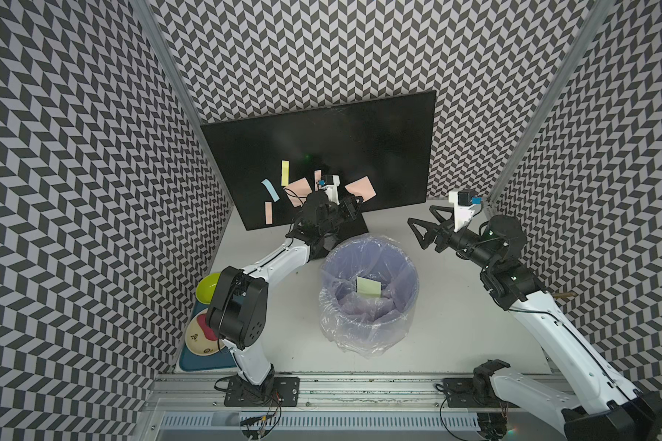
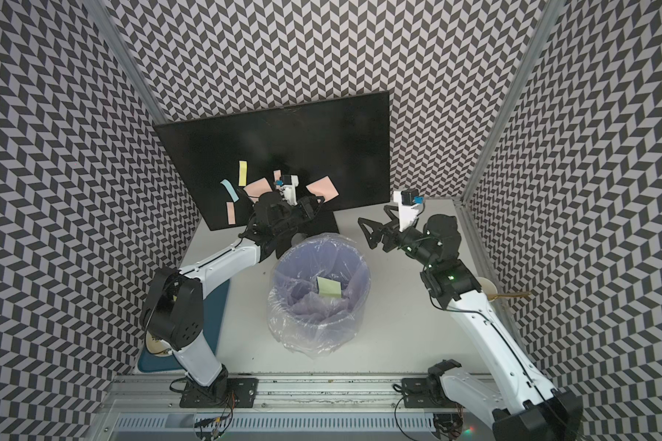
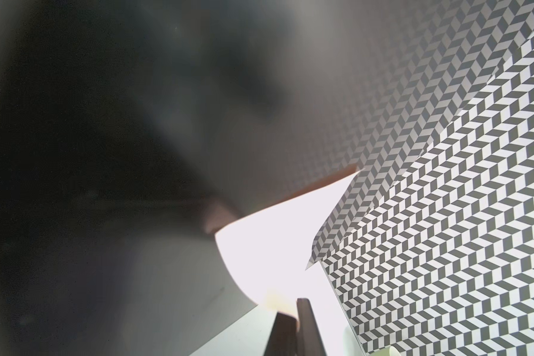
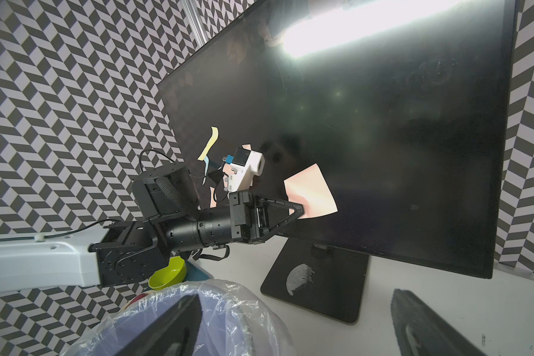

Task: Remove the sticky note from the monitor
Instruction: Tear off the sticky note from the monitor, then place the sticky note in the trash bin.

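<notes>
1. Sticky note (image 1: 361, 187), pink and tilted, sits low on the monitor (image 1: 322, 133) in both top views, right at the tip of the left pincer (image 1: 358, 200). The left arm (image 1: 279, 256) stretches forward to reach it. The right pincer (image 1: 420, 214) hangs spread, well apart from the note.
2. Left wrist view: mostly blur, with a pinkish sliver (image 3: 216, 215) close up.
3. Right wrist view: the left pincer's jaws are pressed together on the note's lower corner, apparently pinching it. Peeling it away from the screen looks next.

The monitor (image 4: 383, 154) bezel's small logo (image 4: 280, 234) seemingly reads "aoc".
</notes>
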Controlling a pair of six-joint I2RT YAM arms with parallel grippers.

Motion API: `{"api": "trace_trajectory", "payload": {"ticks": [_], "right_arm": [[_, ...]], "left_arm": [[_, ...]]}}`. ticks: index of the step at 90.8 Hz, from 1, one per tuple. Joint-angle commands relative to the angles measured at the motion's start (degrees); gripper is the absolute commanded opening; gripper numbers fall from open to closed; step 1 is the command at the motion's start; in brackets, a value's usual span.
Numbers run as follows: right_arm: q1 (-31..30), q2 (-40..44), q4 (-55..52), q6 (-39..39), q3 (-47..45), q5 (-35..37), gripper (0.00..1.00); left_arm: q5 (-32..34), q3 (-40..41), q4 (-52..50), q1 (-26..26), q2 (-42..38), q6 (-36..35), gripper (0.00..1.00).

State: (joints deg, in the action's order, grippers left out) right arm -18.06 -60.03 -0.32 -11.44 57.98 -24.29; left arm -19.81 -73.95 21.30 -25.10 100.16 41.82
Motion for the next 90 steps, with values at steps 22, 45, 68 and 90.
{"api": "trace_trajectory", "payload": {"ticks": [22, 45, 68, 90], "right_arm": [[0.4, 0.6, 4.0, -1.0, -0.6, -0.4, 0.99], [0.4, 0.7, 4.1, -1.1, -0.3, 0.1, 0.99], [0.5, 0.4, 2.6, 0.8, 0.7, 2.3, 0.99], [0.5, -1.1, 3.3, 0.8, 1.8, 0.9, 0.99]], "left_arm": [[-0.7, 4.2, 0.1, -1.9, -7.9, -2.7, 0.00], [4.1, 6.9, -8.8, -6.1, -17.8, -10.9, 0.00], [10.0, 5.3, -28.9, -12.0, -27.9, -28.5, 0.00], [11.7, 7.3, -43.9, -17.6, -32.8, -38.1, 0.00]]}}
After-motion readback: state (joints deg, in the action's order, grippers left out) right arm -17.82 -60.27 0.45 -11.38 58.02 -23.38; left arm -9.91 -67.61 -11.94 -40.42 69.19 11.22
